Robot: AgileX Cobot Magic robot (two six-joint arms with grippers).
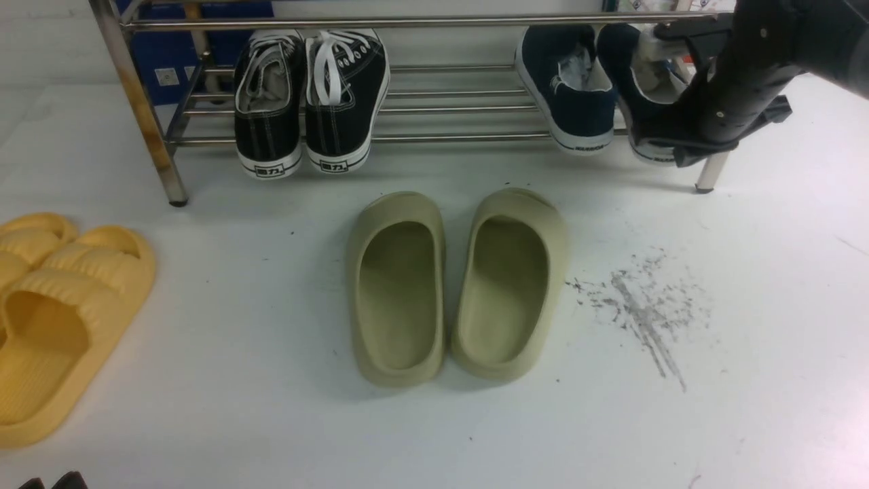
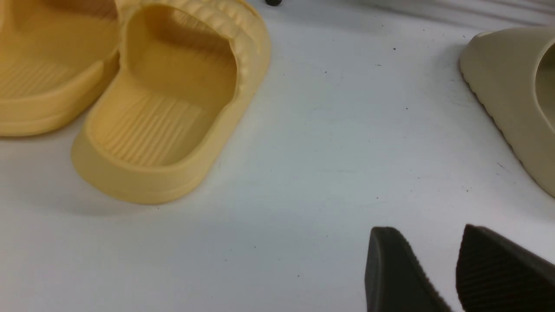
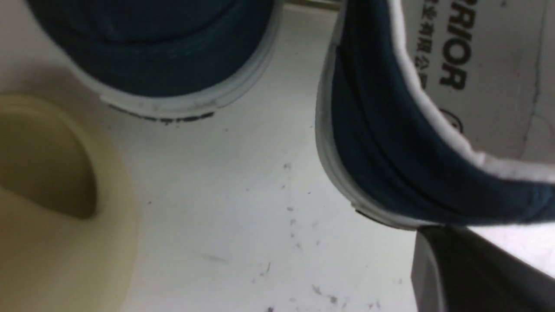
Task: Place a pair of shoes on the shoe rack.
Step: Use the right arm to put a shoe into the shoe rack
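Note:
Both navy slip-on shoes rest on the silvery shoe rack (image 1: 407, 22) at its right end, heels hanging toward me: one shoe (image 1: 570, 102) to the left, the other shoe (image 1: 635, 75) beside it. My right gripper (image 1: 669, 142) is at the heel of the right-hand shoe. In the right wrist view its fingers (image 3: 438, 242) form one closed dark block just under that shoe's heel (image 3: 381, 151), with nothing between them; the other shoe's heel (image 3: 164, 56) is alongside. My left gripper (image 2: 427, 234) hovers open over bare table, holding nothing.
Black lace-up sneakers (image 1: 309, 95) sit on the rack's left part. Olive-green slides (image 1: 455, 285) lie in the middle of the table in front of the rack. Yellow slides (image 1: 61, 305) lie at the left, close to my left gripper. A rack leg (image 1: 709, 173) stands by the right arm.

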